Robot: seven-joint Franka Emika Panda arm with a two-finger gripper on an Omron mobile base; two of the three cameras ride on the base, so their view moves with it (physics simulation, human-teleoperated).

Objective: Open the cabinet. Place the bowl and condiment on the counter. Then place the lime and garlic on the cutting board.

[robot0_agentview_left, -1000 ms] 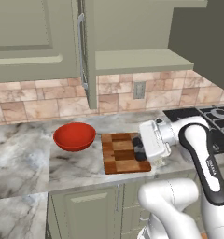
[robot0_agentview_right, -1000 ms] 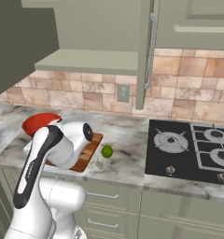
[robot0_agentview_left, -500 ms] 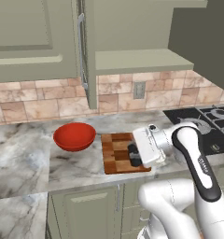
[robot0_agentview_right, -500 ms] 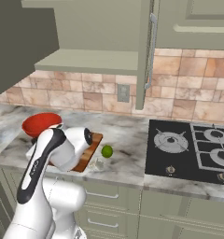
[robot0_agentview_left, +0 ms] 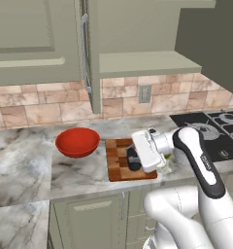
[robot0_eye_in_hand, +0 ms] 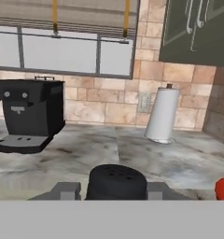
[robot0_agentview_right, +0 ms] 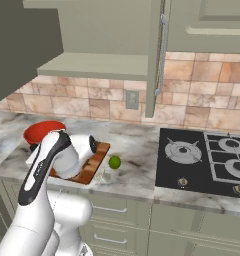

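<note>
Risk lies in the gripper [robot0_agentview_left: 134,159], closed on the black condiment bottle [robot0_eye_in_hand: 116,181] low over the chequered cutting board [robot0_agentview_left: 119,160], releasing it there instead of on the marble counter [robot0_agentview_left: 79,170] beside the red bowl [robot0_agentview_left: 77,142].

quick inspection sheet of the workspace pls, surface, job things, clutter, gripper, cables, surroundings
surface: marble counter, veined
cabinet: doors swung open, shelf bare
bowl: red bowl on the counter, left of the board
condiment: black bottle between the jaws, low over the board
lime: lime on the counter, right of the board, not on it
garlic: pale lump at the counter edge, too faint to be sure
clutter: nothing seen
gripper: gripper over the board, jaws closed on the bottle
cables: nothing seen
surroundings: hob, wall socket, coffee machine, paper roll
</note>
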